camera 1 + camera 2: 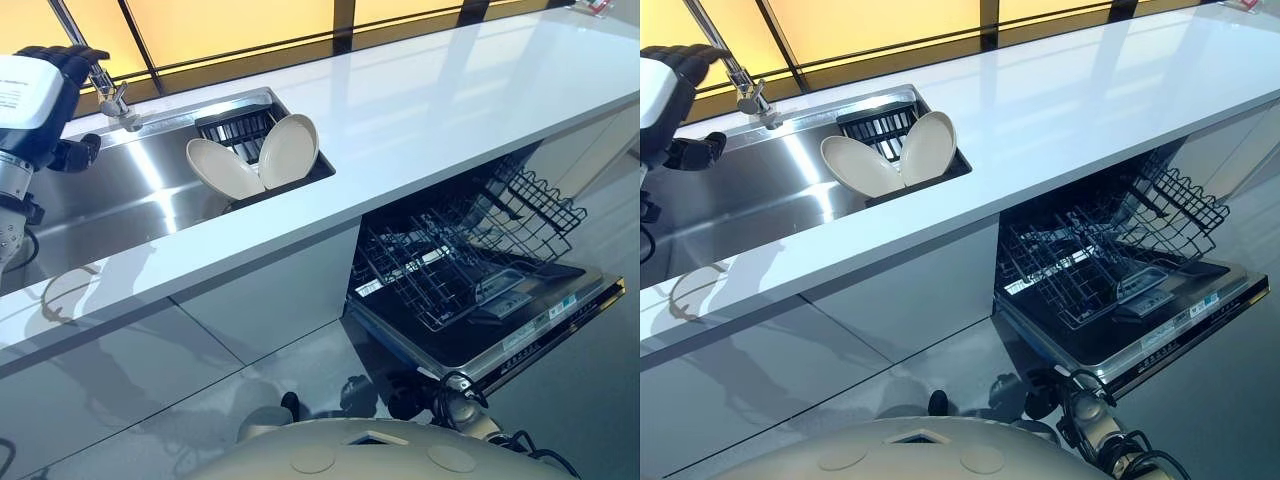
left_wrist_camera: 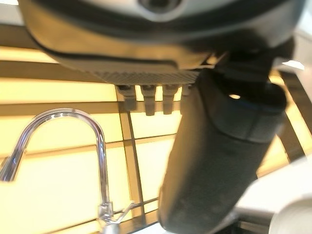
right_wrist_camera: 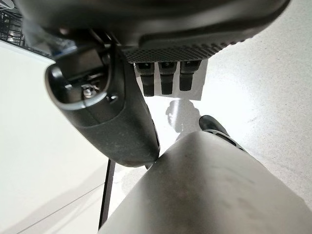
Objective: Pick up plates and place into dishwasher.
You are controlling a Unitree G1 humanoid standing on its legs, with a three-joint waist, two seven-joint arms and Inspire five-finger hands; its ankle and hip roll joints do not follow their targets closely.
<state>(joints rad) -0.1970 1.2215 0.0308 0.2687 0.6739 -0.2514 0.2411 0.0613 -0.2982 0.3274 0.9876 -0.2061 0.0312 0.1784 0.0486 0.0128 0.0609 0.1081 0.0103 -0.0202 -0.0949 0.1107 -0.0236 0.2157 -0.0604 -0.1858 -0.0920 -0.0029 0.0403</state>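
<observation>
Plates lean together in the sink, untouched, so the reach is yet to begin: the left hand, seemingly empty with fingers relaxed, must come down to grasp one for the open dishwasher.

Two plates lean together at the sink's right end, the faucet at ten o'clock from them. The surface stretches rightward; the dishwasher's rack sits pulled out beneath it, at four o'clock from the plates.
</observation>
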